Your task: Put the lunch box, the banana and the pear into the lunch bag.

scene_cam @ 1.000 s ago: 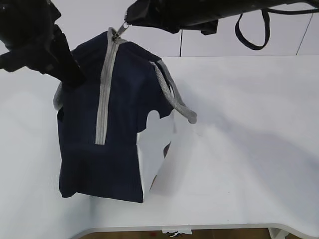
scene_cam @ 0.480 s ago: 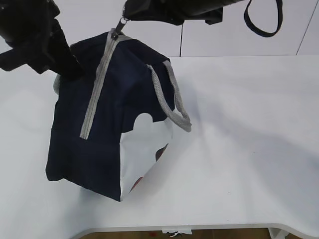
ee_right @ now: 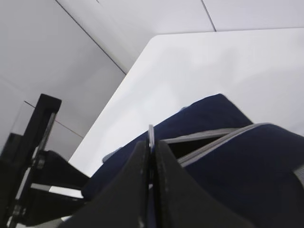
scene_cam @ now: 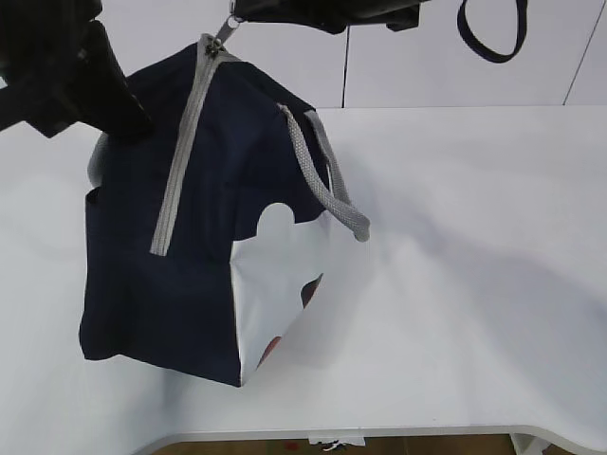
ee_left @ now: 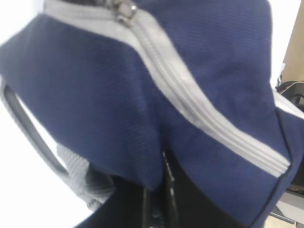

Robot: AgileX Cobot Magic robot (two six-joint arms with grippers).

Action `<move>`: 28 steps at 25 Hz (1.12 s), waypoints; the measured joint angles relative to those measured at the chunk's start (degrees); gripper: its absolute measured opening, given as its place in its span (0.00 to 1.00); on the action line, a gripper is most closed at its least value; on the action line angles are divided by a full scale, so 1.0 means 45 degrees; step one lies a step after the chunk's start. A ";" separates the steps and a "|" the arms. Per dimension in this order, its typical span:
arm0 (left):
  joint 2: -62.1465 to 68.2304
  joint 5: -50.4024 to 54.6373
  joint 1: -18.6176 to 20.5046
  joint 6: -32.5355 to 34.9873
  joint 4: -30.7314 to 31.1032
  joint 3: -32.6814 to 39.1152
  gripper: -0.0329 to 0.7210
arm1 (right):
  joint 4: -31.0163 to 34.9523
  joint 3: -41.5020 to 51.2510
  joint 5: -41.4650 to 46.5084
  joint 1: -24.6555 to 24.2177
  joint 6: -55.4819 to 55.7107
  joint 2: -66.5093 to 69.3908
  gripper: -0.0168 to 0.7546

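Navy lunch bag (scene_cam: 204,237) hanging tilted at left of frame, over the white table (scene_cam: 474,284).
Grey zipper (scene_cam: 180,152) slants from top centre down-left; white side panel faces lower right, grey handle drooping. Right gripper (ee_right: 151,156) is pinched tight on the zipper ring (ee_right: 151,135); left gripper (ee_left: 159,202) is clamped on the bag's fabric edge.

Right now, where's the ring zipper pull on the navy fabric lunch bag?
Top centre of the exterior view, the ring zipper pull sits at the navy fabric lunch bag peak, pinched in the shut right gripper.
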 joint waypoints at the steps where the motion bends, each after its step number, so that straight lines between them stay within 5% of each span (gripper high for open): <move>1: -0.0028 0.0022 0.0000 0.0026 0.0000 0.0000 0.04 | 0.0000 0.0000 -0.0107 0.0000 0.0000 0.0055 0.02; 18: 0.0162 -0.2047 0.0026 0.0144 0.0024 0.0050 0.04 | -0.0021 -0.0869 0.0435 -0.0076 -0.0048 0.0251 0.02; 28: 0.0910 -0.2330 0.0074 0.0043 -0.1109 0.0103 0.04 | -0.0231 -0.0869 0.1043 -0.0152 -0.0140 0.0476 0.02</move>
